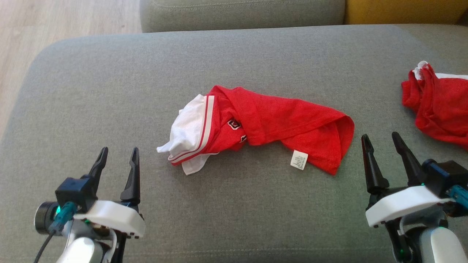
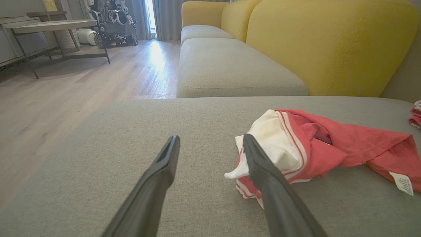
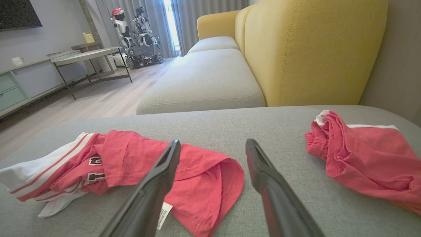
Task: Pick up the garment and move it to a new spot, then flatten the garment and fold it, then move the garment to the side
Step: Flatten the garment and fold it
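The red shirt lies crumpled, stretched sideways across the middle of the grey sofa cushion. Its white striped sleeve is bunched at the left end, and a white label shows at the hem.

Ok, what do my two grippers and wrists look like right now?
Left gripper and right gripper match: two long black tapered fingers on a curved white shell, pale silver forearm below. Each carries a black camera block with a teal plug and small green lights; the left's dark cable trails down.
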Robot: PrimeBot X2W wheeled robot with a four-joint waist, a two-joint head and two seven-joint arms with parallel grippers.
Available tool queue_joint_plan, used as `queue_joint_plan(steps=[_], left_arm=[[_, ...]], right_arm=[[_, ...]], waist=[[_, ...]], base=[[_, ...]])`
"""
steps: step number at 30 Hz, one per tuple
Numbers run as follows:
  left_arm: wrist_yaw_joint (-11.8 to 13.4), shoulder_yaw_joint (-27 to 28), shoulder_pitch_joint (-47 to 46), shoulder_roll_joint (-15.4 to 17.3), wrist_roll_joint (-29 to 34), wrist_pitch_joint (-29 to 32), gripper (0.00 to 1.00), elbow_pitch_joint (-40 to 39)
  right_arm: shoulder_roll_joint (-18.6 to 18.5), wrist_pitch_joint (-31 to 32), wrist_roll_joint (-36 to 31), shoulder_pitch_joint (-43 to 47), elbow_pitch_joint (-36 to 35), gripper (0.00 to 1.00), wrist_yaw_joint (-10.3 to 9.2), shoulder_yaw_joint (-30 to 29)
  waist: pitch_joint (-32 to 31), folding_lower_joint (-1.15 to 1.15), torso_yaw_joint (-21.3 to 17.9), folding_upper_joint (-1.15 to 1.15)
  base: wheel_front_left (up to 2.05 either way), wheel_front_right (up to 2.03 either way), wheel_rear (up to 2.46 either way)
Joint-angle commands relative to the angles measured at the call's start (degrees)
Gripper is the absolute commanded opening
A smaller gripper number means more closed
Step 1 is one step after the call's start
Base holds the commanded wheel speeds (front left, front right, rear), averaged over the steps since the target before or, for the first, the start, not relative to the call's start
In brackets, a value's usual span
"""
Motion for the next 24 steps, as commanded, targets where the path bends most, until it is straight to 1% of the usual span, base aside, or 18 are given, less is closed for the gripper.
queue_joint_plan(steps=[1,19,24], left_arm=[[0.10,2.53,-2.05,1.58,-0.44,0.14,1.00,-2.26],[0.07,1.87,-2.42,1.60,-1.02,0.33,1.00,-2.44],[-0.04,1.56,-3.12,1.51,-0.96,0.22,1.00,-2.51]], right_arm=[[-0.30,0.43,-0.53,-1.04,-2.47,1.00,0.21,1.39],[-0.30,0.63,-0.51,-1.13,-2.64,1.00,0.21,1.35],[-0.30,1.04,-1.47,-1.53,-2.75,1.00,0.21,1.94]], waist=[[0.03,0.00,0.09,0.00],[0.16,0.00,0.32,0.00],[0.87,0.00,0.79,0.00]], base=[[0.00,0.00,0.00],[0.00,0.00,0.00],[0.00,0.00,0.00]])
